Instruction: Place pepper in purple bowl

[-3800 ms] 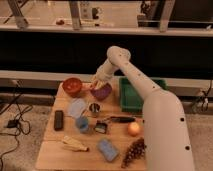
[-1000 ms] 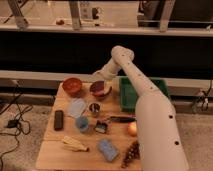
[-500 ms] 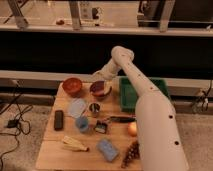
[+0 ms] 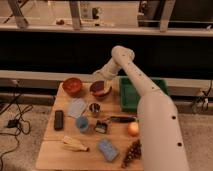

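Pepper appears as a reddish streak point(image 4: 101, 91) lying inside the purple bowl point(image 4: 100, 88) at the far middle of the table, though I cannot say for certain that the streak is the pepper rather than a glint on the bowl's wall. My gripper point(image 4: 98, 76) hangs just above the bowl's far rim, at the end of the white arm point(image 4: 145, 95) that reaches in from the near right. I cannot tell whether its fingers are parted or closed, nor whether they hold anything, since the wrist blends into the dark band behind the table.

As I judge it, the risk lies in pulling back: if the fingers are low enough to catch the rim, lifting away could tip the bowl or drag it toward the red bowl point(image 4: 72, 86) just to its left. A pepper resting high on the wall could also roll out if the bowl is nudged.

Hard to make out from my seat: the fingertips, the bowl's far rim under the gripper, and the exact shape of what lies inside. The green bin point(image 4: 131, 91) to the right is partly covered by the arm, and the near right corner of the table is hidden behind the robot's body.
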Robot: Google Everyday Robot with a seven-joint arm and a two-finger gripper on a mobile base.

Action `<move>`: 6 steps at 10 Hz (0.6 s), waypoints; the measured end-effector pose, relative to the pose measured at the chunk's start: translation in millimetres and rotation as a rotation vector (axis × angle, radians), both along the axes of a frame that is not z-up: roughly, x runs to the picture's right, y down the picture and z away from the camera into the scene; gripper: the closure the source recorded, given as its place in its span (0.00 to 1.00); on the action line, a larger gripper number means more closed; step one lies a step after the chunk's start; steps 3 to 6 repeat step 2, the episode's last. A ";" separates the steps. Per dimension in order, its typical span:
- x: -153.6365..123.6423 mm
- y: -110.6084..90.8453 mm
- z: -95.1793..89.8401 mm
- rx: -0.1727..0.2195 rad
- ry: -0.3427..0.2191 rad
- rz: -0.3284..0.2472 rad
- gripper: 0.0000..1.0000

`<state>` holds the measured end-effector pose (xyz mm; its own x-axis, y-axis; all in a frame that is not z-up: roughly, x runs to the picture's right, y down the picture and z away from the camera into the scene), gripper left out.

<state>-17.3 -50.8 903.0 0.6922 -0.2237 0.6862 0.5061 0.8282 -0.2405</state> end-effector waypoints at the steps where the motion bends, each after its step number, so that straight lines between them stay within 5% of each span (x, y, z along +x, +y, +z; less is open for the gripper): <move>1: 1.3 -3.5 -3.4 0.009 0.003 0.003 0.20; 6: 1.7 -5.2 -4.9 0.014 0.004 0.005 0.20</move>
